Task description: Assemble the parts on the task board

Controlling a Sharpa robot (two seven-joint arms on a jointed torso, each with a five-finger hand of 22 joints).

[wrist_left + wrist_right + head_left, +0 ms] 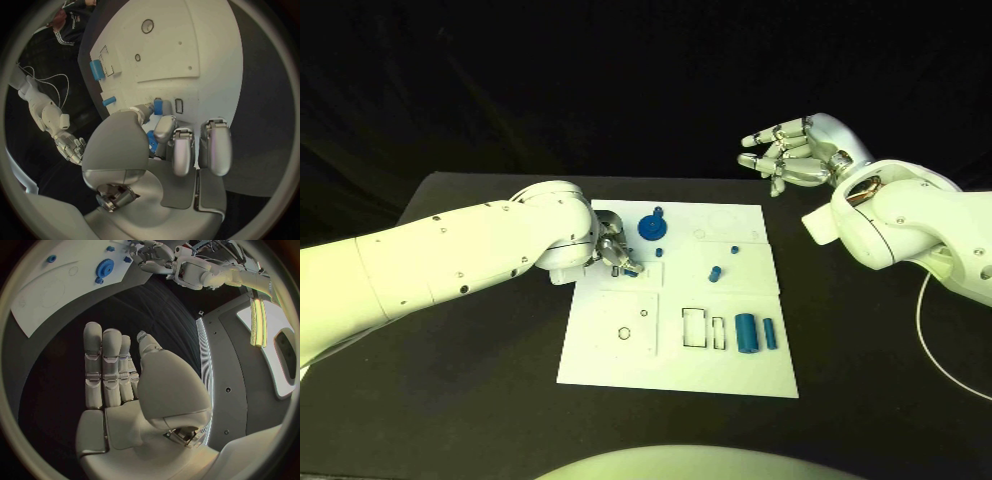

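Left hand [606,250] pinches a small blue peg [630,270] left of frame centre, likely light, stiff, slippery, so grip mid-shaft; right hand [790,155] empty, fingers apart.

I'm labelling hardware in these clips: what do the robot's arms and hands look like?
Both arms are glossy white, rounded shells with small dark dots. The left hand and right hand are silver metal with segmented fingers and smooth grey palm covers. A thin white cable trails by the right arm.
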